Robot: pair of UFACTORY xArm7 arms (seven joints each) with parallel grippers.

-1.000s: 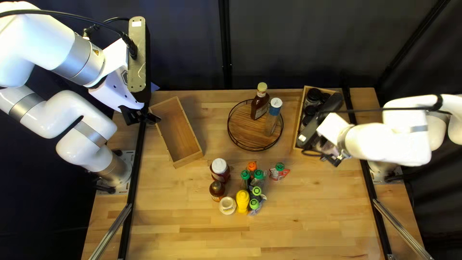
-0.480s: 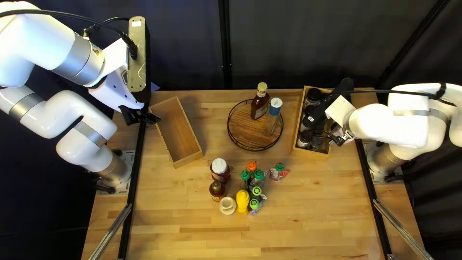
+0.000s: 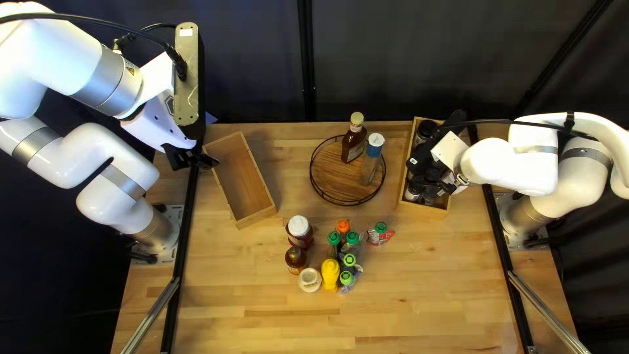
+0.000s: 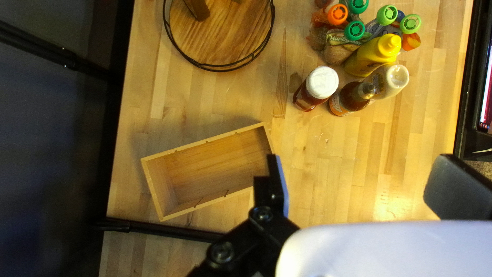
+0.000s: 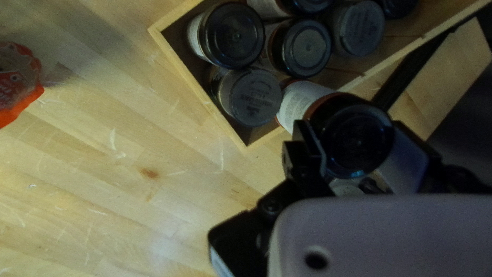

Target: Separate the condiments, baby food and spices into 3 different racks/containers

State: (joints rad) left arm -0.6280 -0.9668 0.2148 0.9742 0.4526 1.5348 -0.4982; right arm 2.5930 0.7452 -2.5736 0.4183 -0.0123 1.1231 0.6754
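Fingers (image 4: 278,187) spread wide, left gripper (image 3: 194,159); right gripper (image 3: 440,178) clasping a black-lidded jar (image 5: 356,138), from both sides

Yellow bottle (image 3: 330,275), orange cap (image 3: 343,225), green caps (image 3: 352,237); plank-patterned tan table (image 3: 419,295)

I have my left arm (image 3: 98,147) folded, its upper links raised beyond my overhead view's left edge and its wrist (image 3: 154,98) angled inward. The left tool (image 3: 190,158) hangs with its fingers (image 4: 277,184) spread wide apart. My right arm (image 3: 508,164) reaches inward from its base, the elbow bent out toward the right side. The right tool (image 3: 447,183) points down, fingers (image 5: 307,146) drawn partway together in a grip.
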